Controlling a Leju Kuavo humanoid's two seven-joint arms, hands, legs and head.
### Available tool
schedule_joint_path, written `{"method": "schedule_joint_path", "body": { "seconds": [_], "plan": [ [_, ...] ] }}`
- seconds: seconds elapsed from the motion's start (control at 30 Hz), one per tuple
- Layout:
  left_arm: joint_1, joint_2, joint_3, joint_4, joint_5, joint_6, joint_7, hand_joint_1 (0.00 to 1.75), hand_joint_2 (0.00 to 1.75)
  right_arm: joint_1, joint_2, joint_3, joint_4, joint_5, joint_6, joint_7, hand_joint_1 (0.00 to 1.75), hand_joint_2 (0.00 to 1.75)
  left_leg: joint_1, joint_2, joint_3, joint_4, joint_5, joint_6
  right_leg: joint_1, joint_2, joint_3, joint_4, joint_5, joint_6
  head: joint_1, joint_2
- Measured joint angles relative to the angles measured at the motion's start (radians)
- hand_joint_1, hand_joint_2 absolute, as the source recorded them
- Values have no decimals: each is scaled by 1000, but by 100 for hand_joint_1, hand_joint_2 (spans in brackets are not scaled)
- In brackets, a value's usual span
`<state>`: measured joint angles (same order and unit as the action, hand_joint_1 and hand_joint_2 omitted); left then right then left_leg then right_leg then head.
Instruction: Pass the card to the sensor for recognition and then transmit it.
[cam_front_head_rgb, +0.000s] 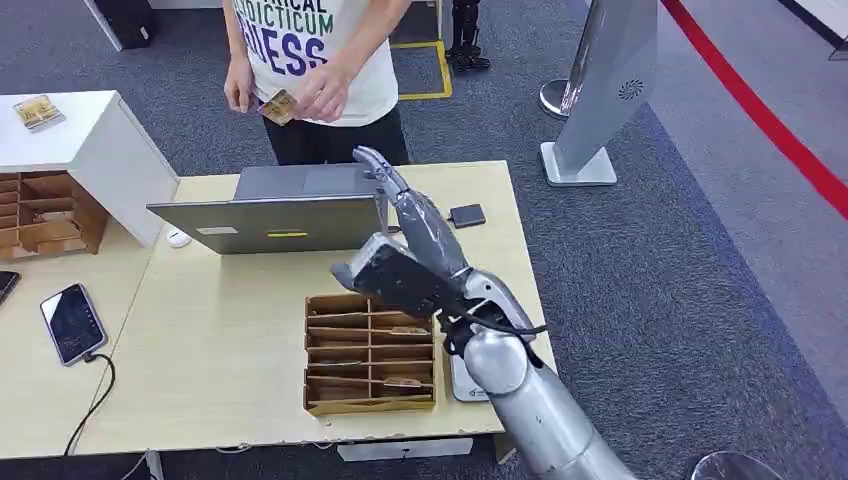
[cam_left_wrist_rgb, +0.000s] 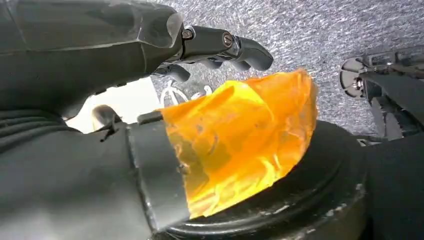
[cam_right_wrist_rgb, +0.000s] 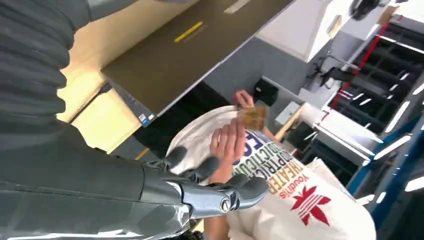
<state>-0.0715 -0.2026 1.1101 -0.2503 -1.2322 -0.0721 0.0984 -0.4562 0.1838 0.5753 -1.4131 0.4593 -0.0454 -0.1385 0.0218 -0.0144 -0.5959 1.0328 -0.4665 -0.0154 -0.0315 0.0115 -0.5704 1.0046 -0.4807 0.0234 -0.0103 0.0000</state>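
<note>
Right hand: right hand (cam_front_head_rgb: 405, 235) raised above the table (cam_front_head_rgb: 220, 340), near the open laptop (cam_front_head_rgb: 270, 215), fingers stretched toward the person; nothing held, fingers apart. In the right wrist view the same hand (cam_right_wrist_rgb: 200, 187) shows extended fingertips with no object between them.
Left hand: left hand (cam_left_wrist_rgb: 150, 55) seen in the left wrist view, dark fingers (cam_left_wrist_rgb: 235, 47) extended over grey carpet; an orange translucent cover (cam_left_wrist_rgb: 240, 140) is wrapped around a dark part of the robot below the fingers. Nothing visible in its grasp; fingers look uncurled.
Card: card (cam_front_head_rgb: 279, 105), tan, held in the person's hands (cam_front_head_rgb: 320, 90) at waist height, beyond the far edge of the table, well apart from the right hand. The right wrist view shows it (cam_right_wrist_rgb: 251, 117) pinched by one of the person's hands, with the other open hand just beside it.
Person: person (cam_front_head_rgb: 320, 50) in a white printed T-shirt, standing behind the table; the right wrist view shows the shirt print that the head view crops.
Sensor: small dark square pad (cam_front_head_rgb: 467, 215) flat on the table, beside the laptop, near the right hand.
Card tray: brown slotted tray (cam_front_head_rgb: 370, 352) on the table, beneath the right forearm; a few cards lie in its slots.
Phone: phone (cam_front_head_rgb: 72, 322) with a cable, on the adjoining table at the left.
Mouse: white mouse (cam_front_head_rgb: 178, 238) beside the laptop's left corner.
Side cabinet: white cabinet (cam_front_head_rgb: 80, 140) with a small box on top.
</note>
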Motion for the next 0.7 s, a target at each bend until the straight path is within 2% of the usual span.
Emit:
{"method": "schedule_joint_path", "body": {
  "seconds": [0.07,0.1,0.33,0.37,0.4,0.43,0.7],
  "plan": [
    [1,-2,2,0,5,3,-1,0,0,37,-16,9,-45,-7,-2,-8,0,0,0,0,0,0,0,0,0,0,0,0,0,0,0,0],
    [2,-4,3,0,7,5,-2,0,0,55,-23,13,-62,-10,-4,-13,0,175,0,0,0,0,0,0,0,0,0,0,0,0,0,0],
    [9,-8,16,0,27,15,-6,0,0,178,-80,27,-160,-5,-33,-44,0,175,0,0,0,0,0,0,0,0,0,0,0,0,0,0],
    [11,-10,17,0,30,16,-6,0,0,195,-88,28,-167,4,-37,-44,12,175,0,0,0,0,0,0,0,0,0,0,0,0,0,0],
    [12,-11,19,0,30,16,-6,0,0,213,-97,29,-173,13,-40,-44,94,175,0,0,0,0,0,0,0,0,0,0,0,0,0,0],
    [13,-12,22,0,31,16,-6,0,0,229,-105,31,-178,18,-42,-45,159,175,0,0,0,0,0,0,0,0,0,0,0,0,0,0],
    [16,-21,35,0,34,18,-7,0,0,299,-135,40,-186,43,-56,-48,162,175,0,0,0,0,0,0,0,0,0,0,0,0,0,0]
  ]
}}
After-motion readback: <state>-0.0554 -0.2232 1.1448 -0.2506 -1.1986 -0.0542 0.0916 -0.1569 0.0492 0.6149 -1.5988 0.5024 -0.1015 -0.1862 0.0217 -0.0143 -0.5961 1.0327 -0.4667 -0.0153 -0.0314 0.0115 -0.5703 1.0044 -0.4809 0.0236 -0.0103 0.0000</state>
